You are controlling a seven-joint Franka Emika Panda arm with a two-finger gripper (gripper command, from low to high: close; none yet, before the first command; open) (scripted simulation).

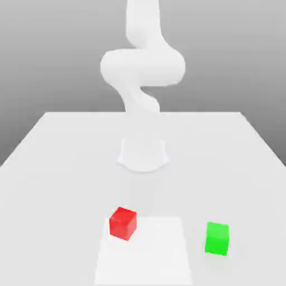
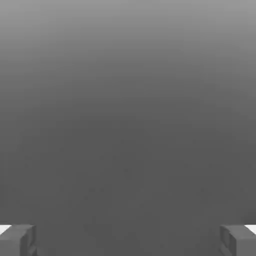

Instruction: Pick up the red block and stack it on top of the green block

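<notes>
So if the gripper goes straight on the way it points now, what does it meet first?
Probably nothing: between the gripper's wide-apart fingers lies just plain grey background, so the way looks free, though depth is unclear.

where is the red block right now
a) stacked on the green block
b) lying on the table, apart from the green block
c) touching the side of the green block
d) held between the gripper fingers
b: in the exterior view the red block sits on the table toward that view's left, with a clear stretch of tabletop between it and the green block, and nothing is gripping it.
</notes>
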